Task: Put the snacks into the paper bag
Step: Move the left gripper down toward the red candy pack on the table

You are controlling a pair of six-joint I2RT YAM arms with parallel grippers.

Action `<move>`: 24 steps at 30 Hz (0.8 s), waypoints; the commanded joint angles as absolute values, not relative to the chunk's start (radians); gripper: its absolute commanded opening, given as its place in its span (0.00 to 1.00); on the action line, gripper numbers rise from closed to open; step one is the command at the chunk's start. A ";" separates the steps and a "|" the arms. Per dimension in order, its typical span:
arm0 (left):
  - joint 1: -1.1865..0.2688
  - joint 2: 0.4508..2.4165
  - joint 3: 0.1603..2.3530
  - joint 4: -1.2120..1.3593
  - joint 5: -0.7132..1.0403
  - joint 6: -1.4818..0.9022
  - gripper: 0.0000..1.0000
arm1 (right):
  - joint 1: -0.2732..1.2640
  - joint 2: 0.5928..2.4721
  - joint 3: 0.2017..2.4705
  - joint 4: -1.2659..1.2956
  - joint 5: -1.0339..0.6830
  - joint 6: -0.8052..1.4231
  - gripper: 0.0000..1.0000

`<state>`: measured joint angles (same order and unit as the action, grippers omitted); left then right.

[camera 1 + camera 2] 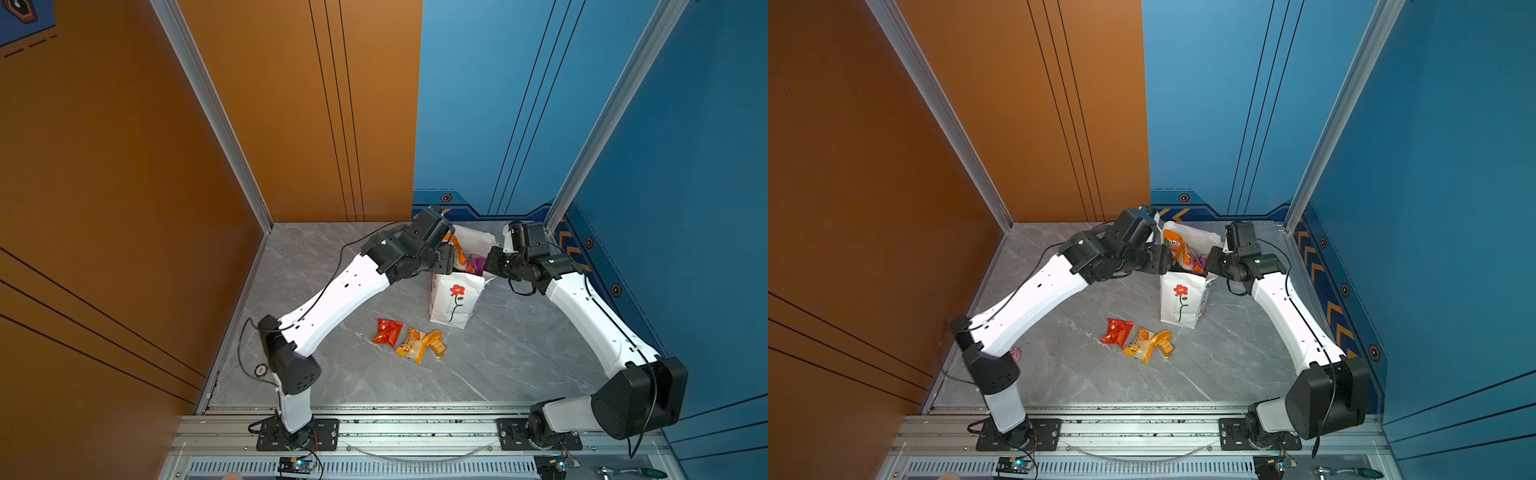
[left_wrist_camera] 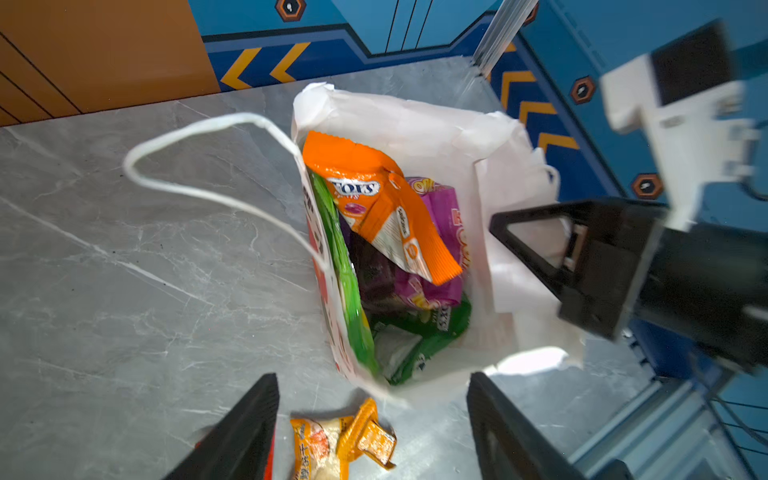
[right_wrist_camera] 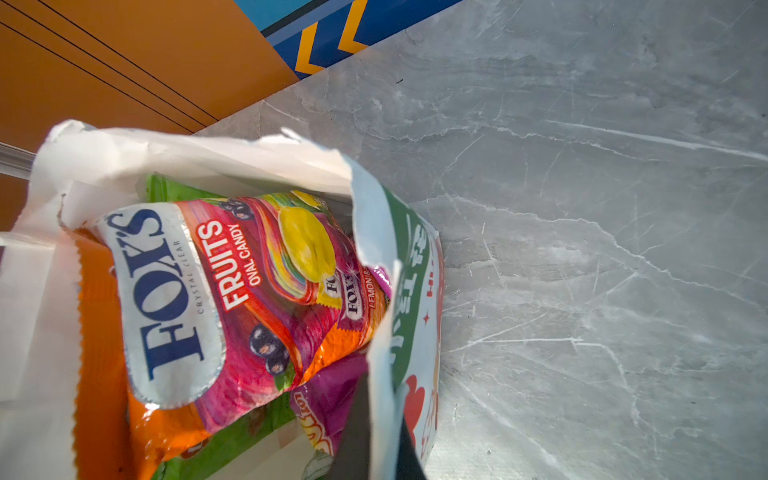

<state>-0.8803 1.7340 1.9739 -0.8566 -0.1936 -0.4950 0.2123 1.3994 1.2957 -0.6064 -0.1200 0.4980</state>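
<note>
Grey marble-patterned tabletop (image 1: 324, 299) ran between an orange wall panel (image 1: 124, 166) and a blue wall panel (image 1: 498, 104), and both arms met over it at a white paper carrier bag (image 1: 444, 299) with a red flower drawing on its face, standing upright with its mouth open. The left gripper (image 2: 372, 377) hung just above that mouth, released, its two black fingers (image 2: 249, 424) spread wide apart with nothing between them. Directly below and ahead of it, inside the bag, an orange-pink crinkly "FOX'S" candy packet (image 2: 374, 199) lay tilted on top of the pile, leaning against the bag's wall. Under that packet sat a purple plastic packet (image 2: 440, 220), and green plastic packets (image 2: 347, 282) lined the wall and the bottom of the bag. A white cord handle (image 2: 199, 174) looped out from the rim over the tabletop. The right gripper (image 2: 500, 221) reached in from the side of the bag opposite the left gripper and was clenched on the bag's side wall, the paper pinched between its closed fingers. Behind both grippers, back toward the arm bases and well apart from their fingertips, more snacks lay loose on the tabletop: a red-orange foil packet (image 1: 388, 332) and, just beside it, small orange-yellow packets (image 1: 419, 345) lying against each other. A small round chip (image 1: 260, 370) lay farther back, near the left arm's elbow
</note>
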 commanded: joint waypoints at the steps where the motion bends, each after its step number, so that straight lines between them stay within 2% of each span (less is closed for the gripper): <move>1: -0.887 1.551 1.770 -0.664 -0.189 -0.486 0.78 | 0.197 1.339 1.275 -0.563 -0.116 0.508 0.01; 5: -0.861 1.386 1.549 -0.621 -0.261 -0.503 0.80 | 0.183 1.337 1.256 -0.548 -0.142 0.514 0.01; 8: -0.790 1.285 1.405 -0.658 -0.272 -0.565 0.81 | 0.180 1.342 1.250 -0.549 -0.161 0.514 0.01; 11: -0.686 1.194 1.241 -0.660 -0.195 -0.650 0.84 | 0.180 1.339 1.249 -0.552 -0.170 0.509 0.01; 13: -0.587 1.156 1.141 -0.659 -0.078 -0.708 0.84 | 0.179 1.332 1.240 -0.552 -0.166 0.508 0.01; 16: -0.497 1.124 1.013 -0.631 0.006 -0.730 0.85 | 0.176 1.329 1.238 -0.557 -0.160 0.509 0.01; 17: -0.480 1.124 0.981 -0.624 0.024 -0.728 0.90 | 0.174 1.329 1.238 -0.555 -0.163 0.510 0.02; 18: -0.464 1.132 0.954 -0.614 0.054 -0.722 0.91 | 0.174 1.331 1.237 -0.552 -0.166 0.512 0.02; 24: -0.463 1.242 0.850 -0.509 0.187 -0.706 0.94 | 0.179 1.347 1.245 -0.557 -0.183 0.514 0.02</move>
